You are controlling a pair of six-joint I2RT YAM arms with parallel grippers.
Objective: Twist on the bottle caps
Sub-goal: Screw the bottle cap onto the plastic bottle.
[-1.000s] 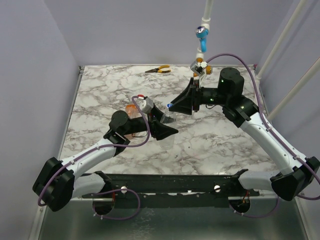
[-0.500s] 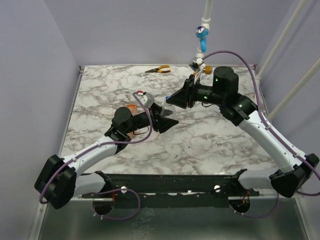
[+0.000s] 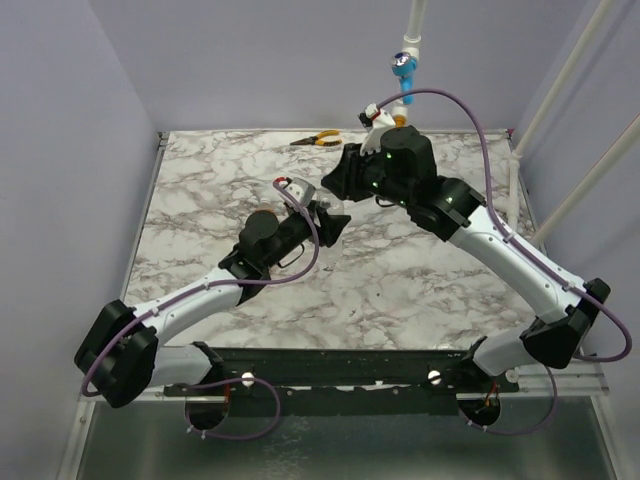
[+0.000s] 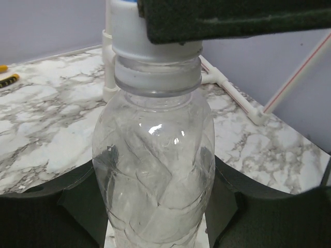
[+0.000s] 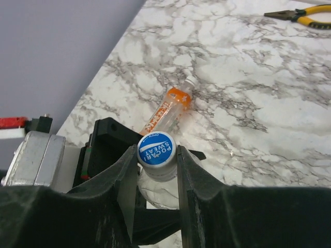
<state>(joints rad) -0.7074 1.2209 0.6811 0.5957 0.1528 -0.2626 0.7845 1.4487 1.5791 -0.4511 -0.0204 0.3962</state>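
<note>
The blue cap (image 5: pixel 156 149) carries white lettering that reads "POCARI SWEAT", with a smaller word along its rim too fine to make out. The right gripper (image 5: pixel 156 160) is pinched onto this cap from both sides, one finger pressed against each edge. The cap sits on the neck of a clear bottle (image 4: pixel 153 170) that stands upright and looks empty, its ribbed wall see-through and without a label in the left wrist view. The left gripper (image 4: pixel 153 201) clamps the body of that bottle lower down, a dark finger against each flank, so the right gripper's fingers are directly above the left's. How far the cap is threaded on cannot be told. Just beyond this pair, to the left, an orange bottle (image 5: pixel 166 111) lies on its side on the table, apart from both grippers. It has an orange label with white print too small to read, and a whitish cap (image 5: pixel 190 81) is at its far end. The surface is a white marble-pattern table (image 5: pixel 269 103) with grey veins. Yellow-handled pliers (image 3: pixel 318 140) lie near its far edge. Plain lavender-grey walls (image 3: pixel 250 60) close in the left and far sides. A blue-handled valve (image 3: pixel 403 68) on a white pipe (image 3: pixel 415 25) hangs over the far edge, behind the right arm.
</note>
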